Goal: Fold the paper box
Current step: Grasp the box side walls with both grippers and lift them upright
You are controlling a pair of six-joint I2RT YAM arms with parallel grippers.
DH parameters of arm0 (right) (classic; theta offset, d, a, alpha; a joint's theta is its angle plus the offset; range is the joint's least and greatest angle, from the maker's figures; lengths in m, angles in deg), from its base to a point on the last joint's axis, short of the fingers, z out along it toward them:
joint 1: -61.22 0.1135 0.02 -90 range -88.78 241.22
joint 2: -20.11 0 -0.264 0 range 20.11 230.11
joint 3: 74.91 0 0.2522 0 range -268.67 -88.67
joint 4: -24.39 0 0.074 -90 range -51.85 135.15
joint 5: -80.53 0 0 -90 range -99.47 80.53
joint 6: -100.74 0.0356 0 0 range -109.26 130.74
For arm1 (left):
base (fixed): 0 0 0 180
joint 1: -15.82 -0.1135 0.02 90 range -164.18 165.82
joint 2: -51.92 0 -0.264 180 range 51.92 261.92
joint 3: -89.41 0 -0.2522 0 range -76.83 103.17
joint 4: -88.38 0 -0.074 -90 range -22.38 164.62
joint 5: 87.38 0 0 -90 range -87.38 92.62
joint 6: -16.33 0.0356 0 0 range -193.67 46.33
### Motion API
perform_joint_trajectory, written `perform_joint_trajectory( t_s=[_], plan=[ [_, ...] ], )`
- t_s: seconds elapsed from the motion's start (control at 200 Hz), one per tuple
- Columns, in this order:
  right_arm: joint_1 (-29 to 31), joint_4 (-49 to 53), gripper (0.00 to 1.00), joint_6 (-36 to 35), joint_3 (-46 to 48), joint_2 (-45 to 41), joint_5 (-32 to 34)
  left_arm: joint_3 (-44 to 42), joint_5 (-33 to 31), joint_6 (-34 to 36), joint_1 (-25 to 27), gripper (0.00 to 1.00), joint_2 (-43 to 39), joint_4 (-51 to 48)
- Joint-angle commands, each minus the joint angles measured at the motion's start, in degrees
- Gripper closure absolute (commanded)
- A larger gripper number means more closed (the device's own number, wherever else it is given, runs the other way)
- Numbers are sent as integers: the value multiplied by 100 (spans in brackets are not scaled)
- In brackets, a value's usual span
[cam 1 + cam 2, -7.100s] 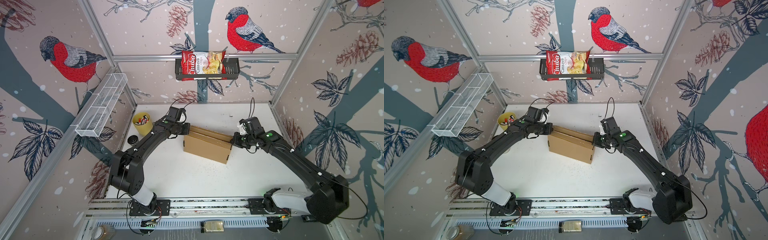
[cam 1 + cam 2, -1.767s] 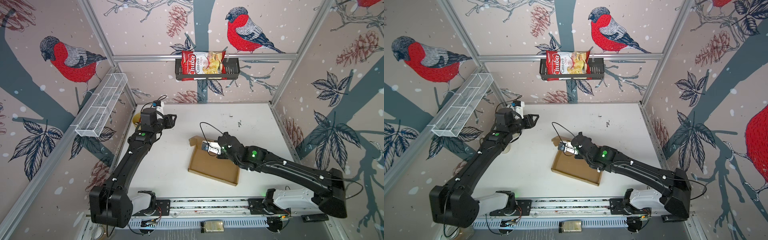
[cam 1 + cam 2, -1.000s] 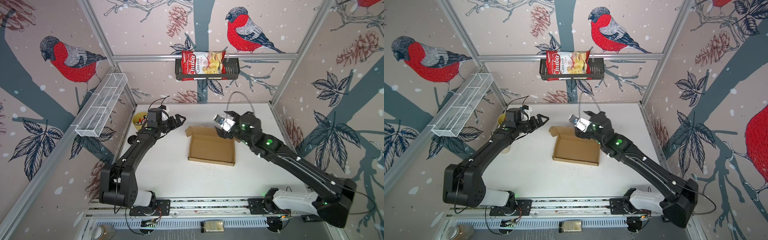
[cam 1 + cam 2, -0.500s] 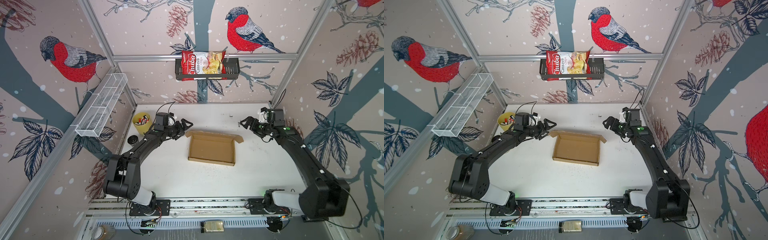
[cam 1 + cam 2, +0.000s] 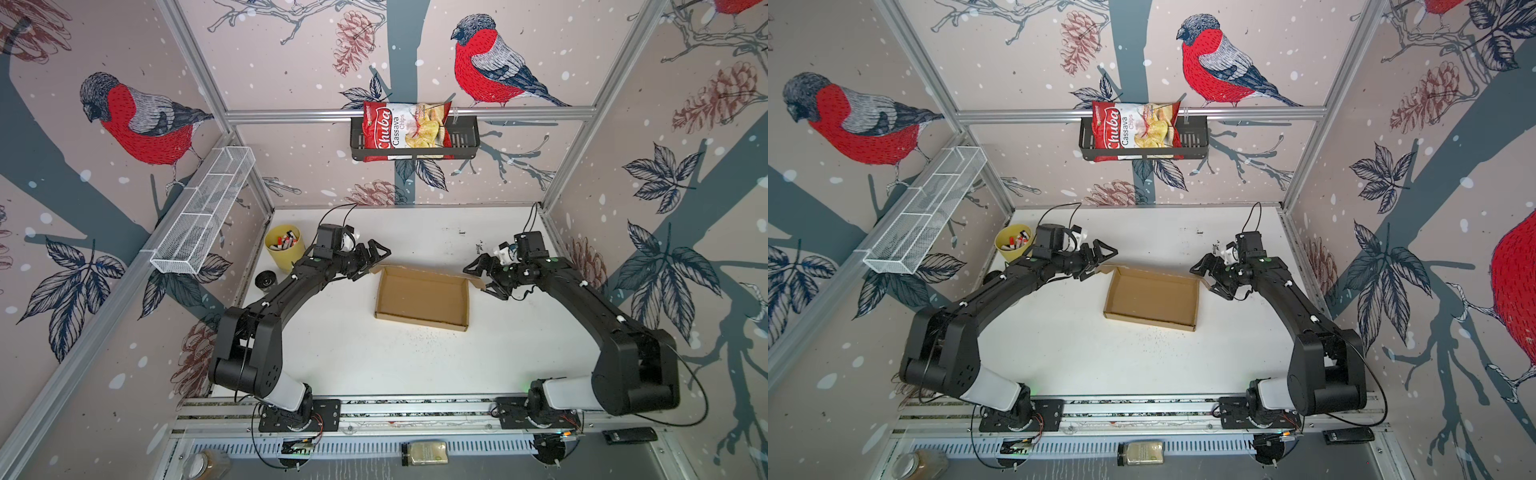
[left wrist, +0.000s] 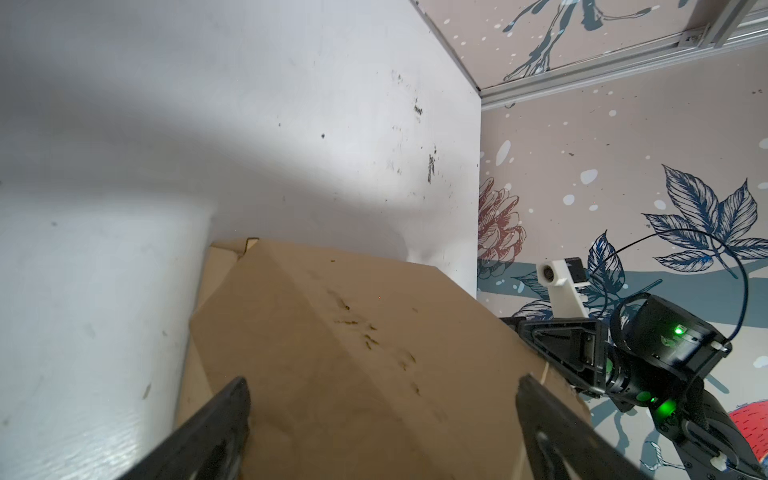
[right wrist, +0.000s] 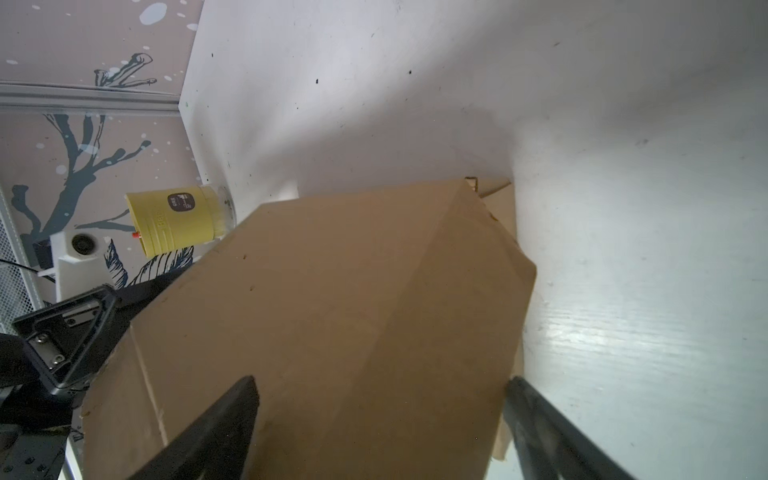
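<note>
Tabletop (image 5: pixel 353 353) — paper box (image 5: pixel 422 297) between left end effector (image 5: pixel 376 262) and right end effector (image 5: pixel 478 279), both spread; yellow cup (image 5: pixel 284 253) aside

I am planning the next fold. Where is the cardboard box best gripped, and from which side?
Probably the two small flaps at the far corners of the cardboard box: they stick out beyond the shallow walls, so open jaws can straddle them; left hand from the left, right hand from the right.

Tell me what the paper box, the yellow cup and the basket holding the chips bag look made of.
The paper box: brown cardboard, matte, with crease lines and raw cut edges. The yellow cup: likely plastic, smooth, with moulded ribs and a label. The basket: probably black-coated metal, slotted walls; too far to be sure.
</note>
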Motion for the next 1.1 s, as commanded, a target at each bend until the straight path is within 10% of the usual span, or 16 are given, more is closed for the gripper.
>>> perform_joint_trajectory(
  t_s=[0.0,1.096],
  plan=[
    [128,-99,11,98,-64,68,-338,51,118,188,95,2,3,-121],
    [347,-1665,17,1338,57,334,-1599,226,551,-197,148,2,-36,-97]
  ],
)
